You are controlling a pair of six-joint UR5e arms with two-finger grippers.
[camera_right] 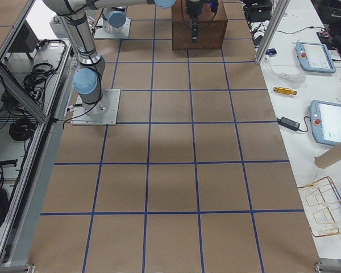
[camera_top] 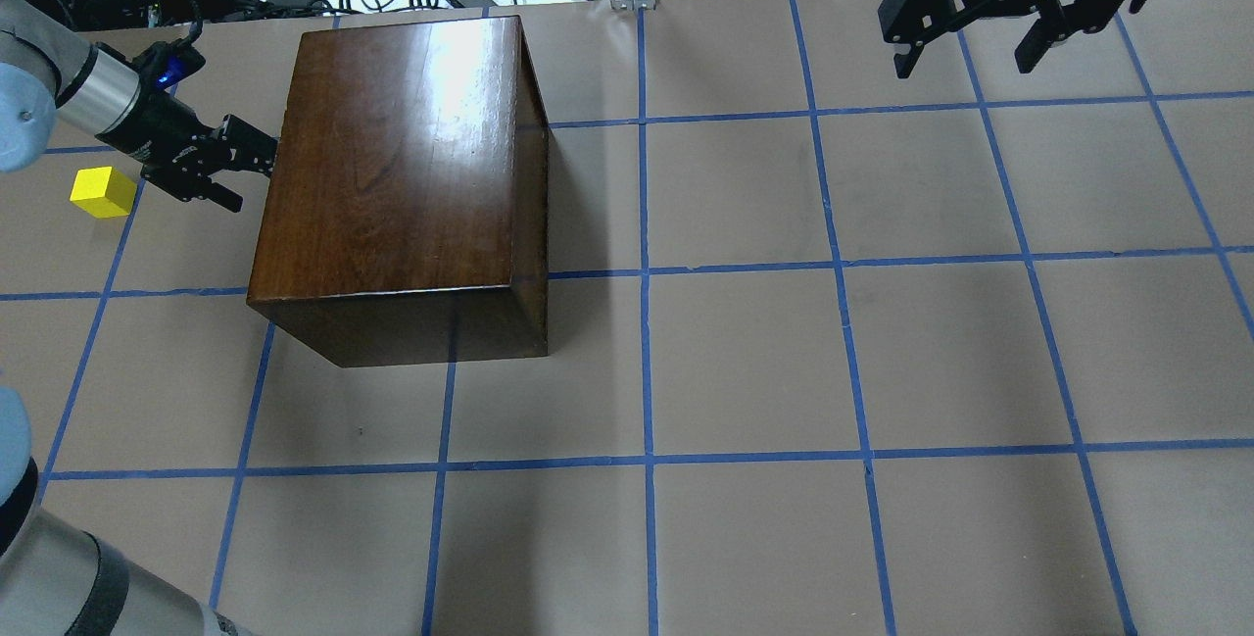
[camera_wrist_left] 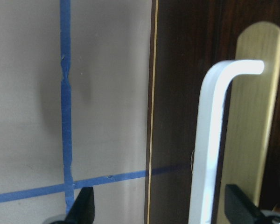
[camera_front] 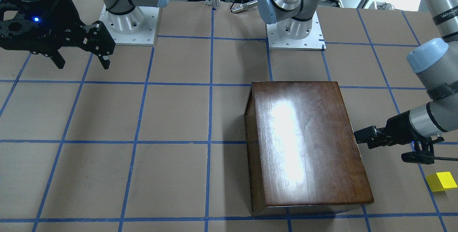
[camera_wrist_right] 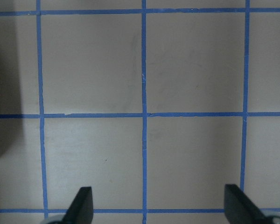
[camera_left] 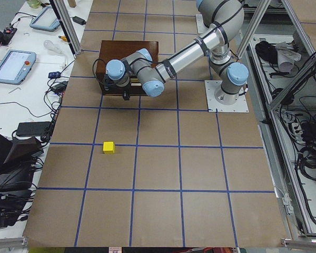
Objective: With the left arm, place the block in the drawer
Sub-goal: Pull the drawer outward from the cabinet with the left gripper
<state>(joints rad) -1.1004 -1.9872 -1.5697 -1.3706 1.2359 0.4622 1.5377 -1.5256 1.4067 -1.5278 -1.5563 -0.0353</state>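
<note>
I count one yellow block [camera_top: 102, 193]. It lies on the table [camera_top: 745, 362], out past the left end of the box [camera_top: 402, 175], apart from it and from everything else.

There is one box and one drawer [camera_wrist_left: 177, 93]. From what little the wrist camera shows, I take the drawer to be pushed in, its dark front flush. The front carries one pale metal pull [camera_wrist_left: 210, 140] on a brass plate [camera_wrist_left: 256, 116].

There are two grippers. The left gripper [camera_top: 240, 171] is at the box's end face with its fingers spread, and the pull stands between them, not pinched. The right gripper [camera_top: 965, 58] hangs over bare table at the far right, fingers also spread, holding nothing.

As for writing, a black band [camera_front: 445, 15] on the left arm [camera_front: 433, 116] shows white letters beginning "WAN"; the rest is cut off. The small print on the right gripper is too fine to read.
</note>
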